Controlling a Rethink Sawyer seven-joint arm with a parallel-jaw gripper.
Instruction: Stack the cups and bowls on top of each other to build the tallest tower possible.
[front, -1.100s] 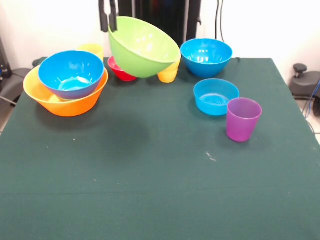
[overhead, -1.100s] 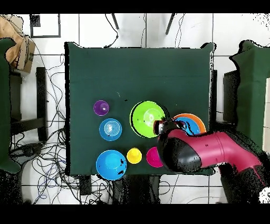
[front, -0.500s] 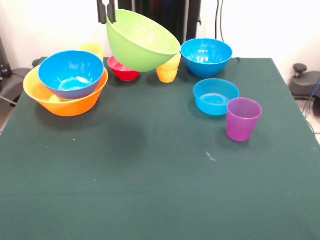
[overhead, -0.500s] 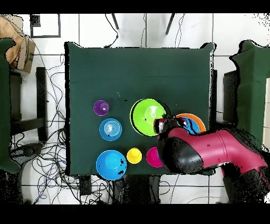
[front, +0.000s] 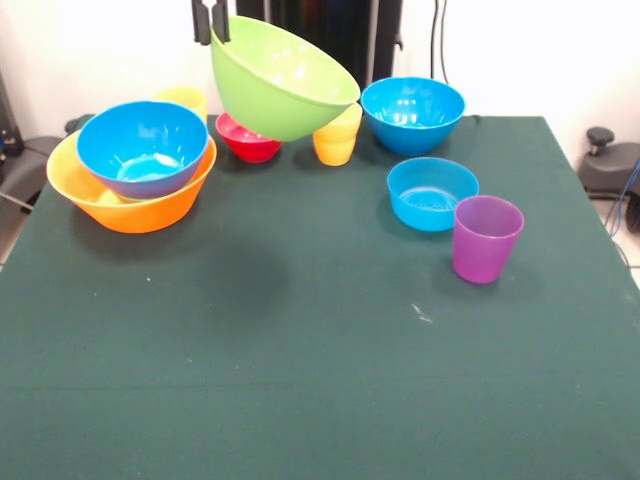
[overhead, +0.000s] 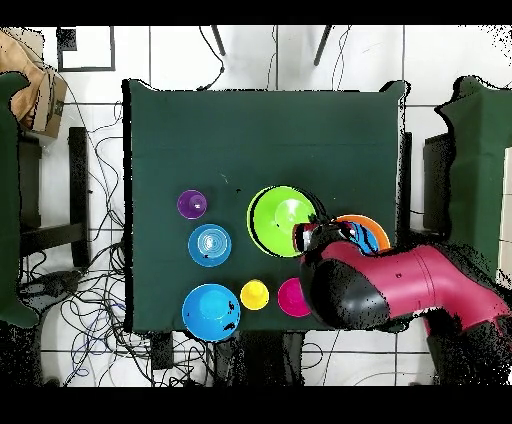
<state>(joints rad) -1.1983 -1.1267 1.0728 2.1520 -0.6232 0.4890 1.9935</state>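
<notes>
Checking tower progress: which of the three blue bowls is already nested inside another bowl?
The large blue plastic bowl beside the table's edge: it sits inside the huge orange-yellow bowl. The other two blue bowls stand alone on the table.

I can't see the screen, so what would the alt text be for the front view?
A black gripper holds a large lime green bowl tilted in the air by its rim, above a green table. At left a blue bowl sits nested in an orange bowl; a purple cup stands at right.

You find no readable text, label, brand, number or sign on anything in either view here.
</notes>
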